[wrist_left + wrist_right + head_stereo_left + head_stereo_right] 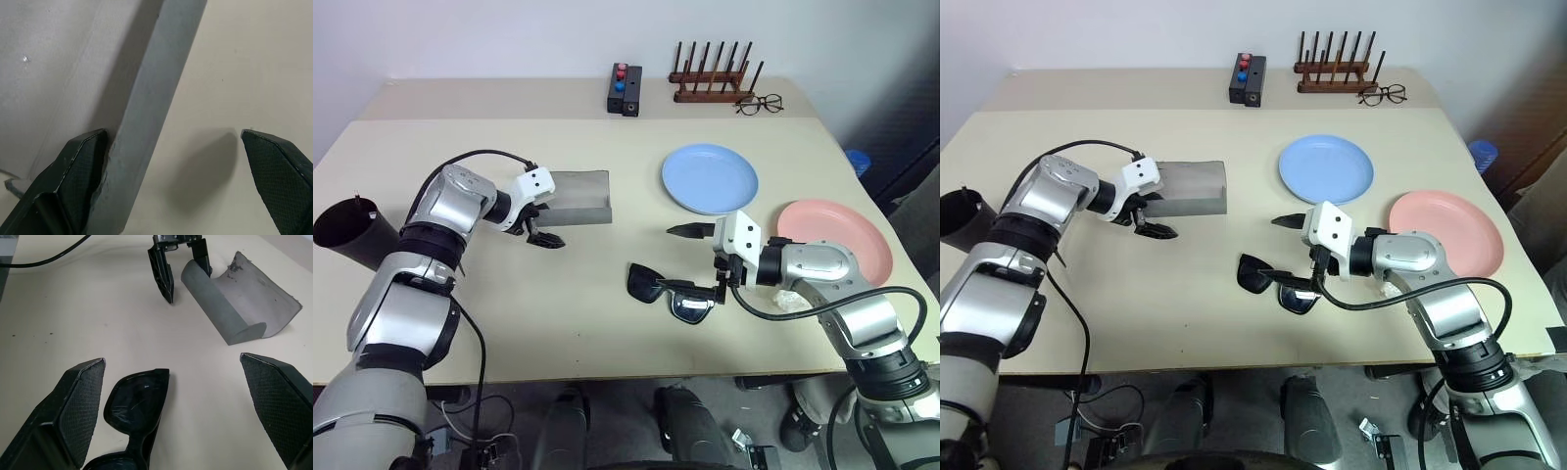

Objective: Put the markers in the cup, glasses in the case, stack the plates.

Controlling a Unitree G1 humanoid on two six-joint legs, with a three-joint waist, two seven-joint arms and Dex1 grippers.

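Here, left pincer (540, 227) spread astride the case (576, 195) front wall, right pincer (702, 261) spread just above the glasses (668, 292)

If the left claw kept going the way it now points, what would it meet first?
Probably the case: the open left claw already straddles its front wall, one finger against it. Depth is uncertain.

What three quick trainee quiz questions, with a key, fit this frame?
1. True or false: the black-framed sunglasses already lie inside the grey felt-like case.
2. Which pincer is at the case's front edge: left or right?
3. Are the round light blue plate and round pink plate A) stacked or B) apart?

Key: 1 false, they lie on the table; 2 left; 3 B.
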